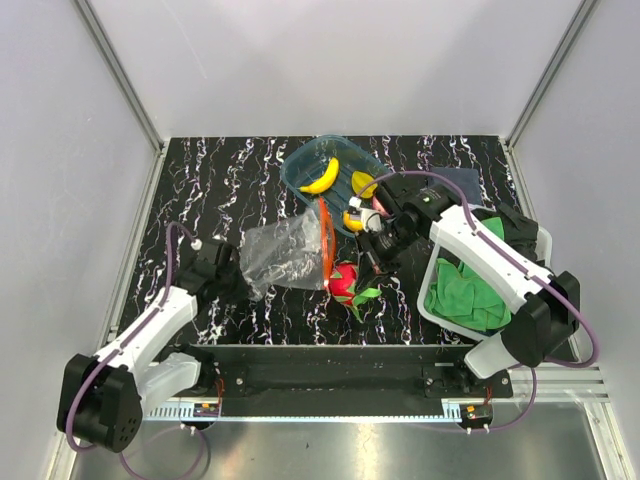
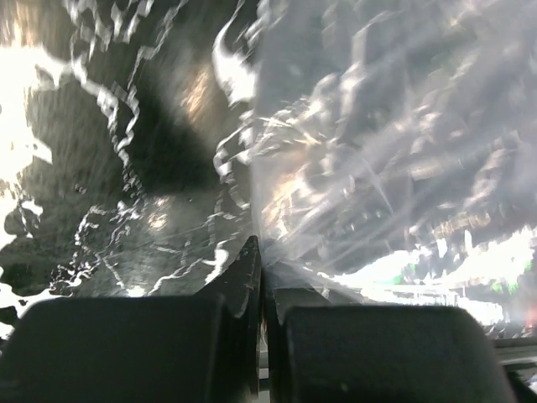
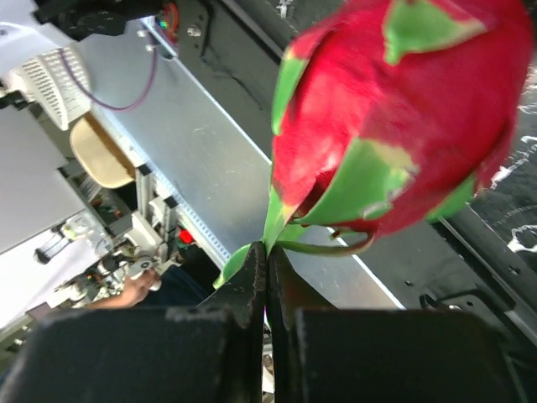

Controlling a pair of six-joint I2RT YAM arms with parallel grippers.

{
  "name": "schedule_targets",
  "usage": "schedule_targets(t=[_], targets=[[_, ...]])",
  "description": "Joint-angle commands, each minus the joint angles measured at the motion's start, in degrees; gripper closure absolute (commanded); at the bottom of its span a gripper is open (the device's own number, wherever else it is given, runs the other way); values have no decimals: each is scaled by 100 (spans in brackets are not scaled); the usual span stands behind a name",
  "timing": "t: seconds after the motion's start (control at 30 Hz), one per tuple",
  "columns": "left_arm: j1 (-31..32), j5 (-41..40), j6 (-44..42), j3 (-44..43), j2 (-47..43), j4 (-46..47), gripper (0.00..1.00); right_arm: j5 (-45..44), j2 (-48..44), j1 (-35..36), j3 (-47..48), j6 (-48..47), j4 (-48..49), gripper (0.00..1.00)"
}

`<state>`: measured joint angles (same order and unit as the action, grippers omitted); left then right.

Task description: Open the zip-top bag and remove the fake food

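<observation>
Left fingers (image 2: pixel 252 267): closed, pinching a fold of the clear crinkly zip-top bag (image 1: pixel 285 255) at its near-left corner. The bag lies on the black marbled bench (image 1: pixel 200 180), with its red-orange zip strip (image 1: pixel 325 238) toward the right arm. The film is judged light, limp and slippery; the stiffer zip strip offers the surer hold.

Right fingers (image 3: pixel 258 269): closed on a green leaf of the red-pink plastic fruit (image 3: pixel 394 117), just beside the bag's mouth. Whether the fruit clears the bench cannot be told. The fruit is judged light and hard, and liable to swing on so thin a hold.

Farther back: a teal transparent tray (image 1: pixel 292 172) holds a yellow toy banana (image 1: pixel 320 178) and a yellow round piece (image 1: pixel 363 183).
</observation>
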<state>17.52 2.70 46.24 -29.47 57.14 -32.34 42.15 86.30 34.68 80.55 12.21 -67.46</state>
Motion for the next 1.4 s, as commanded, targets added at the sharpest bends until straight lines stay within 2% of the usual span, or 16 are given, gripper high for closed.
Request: schedule_targets(t=[0.0, 0.27, 0.4, 0.5, 0.53, 0.67, 0.73, 0.87, 0.97, 1.0, 1.03, 1.17, 1.3, 1.33, 1.37], targets=[[-55, -567, -71, -558, -54, -411, 100, -777, -96, -4, 371, 193, -57, 100], [-64, -1254, 254, -718, -625, -1362, 100, -1692, 536, -409, 1971, 660, 627, 100], [-64, -1255, 395, -770, -705, -1548, 98, -2359, 1430, -426, 3103, 362, 901, 100], [-64, -983, 342, -814, -617, -1530, 54, -2764, 2229, -488, 3904, 90, 963, 100], [-64, -904, 325, -840, -599, -1530, 31, -2878, 2451, -532, 4124, 19, 972, 100], [-64, -360, 281, -1094, -879, -1783, 4, -3125, 3828, -602, 5519, -227, 910, 100], [-64, -305, 359, -1332, -994, -2117, 2, -3204, 4217, -620, 5952, -228, 858, 100], [-64, 579, 491, -1719, -1539, -2435, 1, -3283, 5088, -637, 6955, -88, 454, 84], [-64, 1247, 422, -1851, -1864, -2199, 1, -3248, 5099, -629, 6616, 114, 392, 62], [-64, 1329, 325, -1956, -1978, -2172, 1, -3205, 5055, -611, 6466, 159, 392, 49], [-64, 1399, 272, -2018, -2031, -2145, 1, -3204, 4993, -620, 6308, 203, 400, 41], [-56, 1846, -62, -2194, -2242, -1796, 1, -3503, 4240, -576, 5404, 343, 400, 26], [-64, 2585, -19, -1940, -2418, -1171, 1, -3460, 3272, -541, 4541, 659, 409, 11], [-56, 2717, 16, -1835, -2462, -961, 1, -3416, 3044, -532, 4070, 791, 427, 1], [-56, 2901, 34, -1790, -2497, -872, 1, -3398, 2546, -506, 3778, 870, 470, 0]])
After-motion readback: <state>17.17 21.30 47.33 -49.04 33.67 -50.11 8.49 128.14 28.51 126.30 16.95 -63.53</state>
